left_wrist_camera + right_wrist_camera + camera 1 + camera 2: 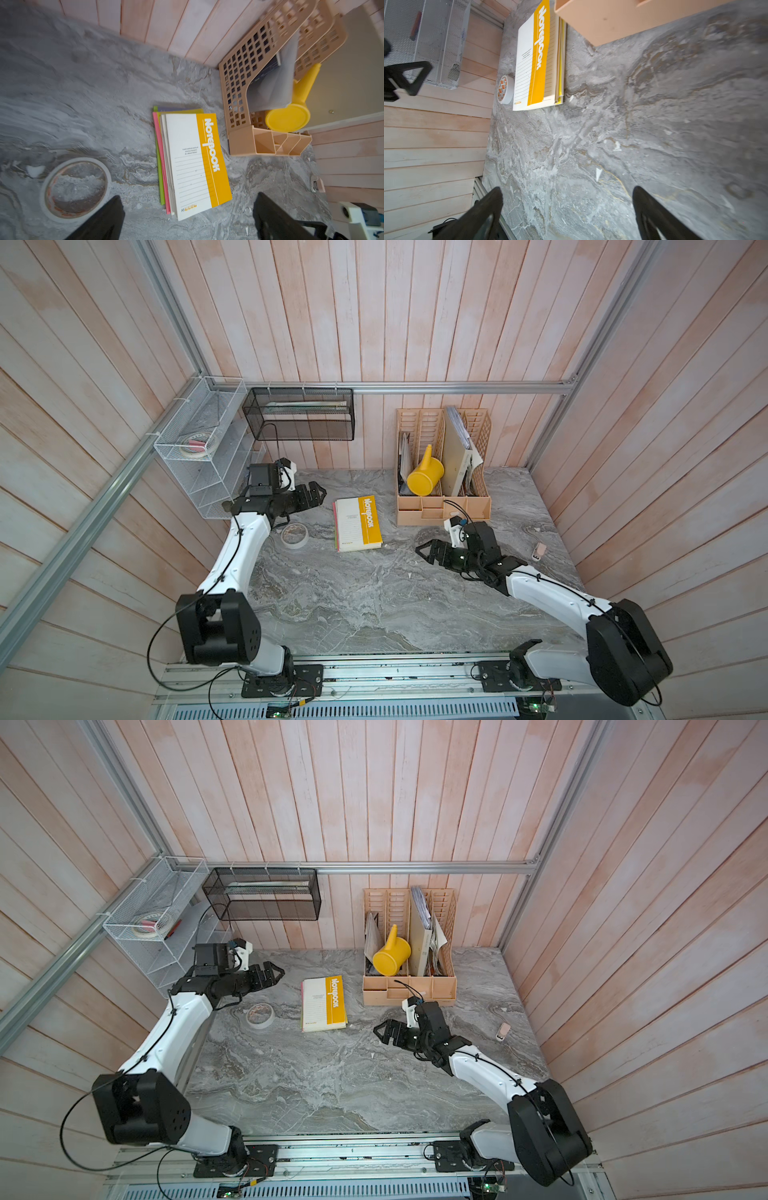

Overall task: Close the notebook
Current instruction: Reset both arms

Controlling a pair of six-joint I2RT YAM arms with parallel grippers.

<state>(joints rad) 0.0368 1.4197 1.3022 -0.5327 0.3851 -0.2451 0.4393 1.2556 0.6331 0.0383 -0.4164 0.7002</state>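
Left end effector point(318, 494) spread wide, hovering beside closed notebook point(358, 523)

white-and-yellow notebook point(358, 523), yellow watering can point(424, 476), grey marbled table point(374, 593)

you're looking into a booth with pale pinkish plank walls point(374, 315) on three sides. a grey marbled tabletop point(374, 593) forms its floor. a silver metal rail point(457, 387) runs along the back wall, and a black mesh basket point(299, 433) hangs from it. a white wire shelf point(216, 485) sits in the left corner, and a beige file rack point(415, 517) stands at the back. the light is soft and even.
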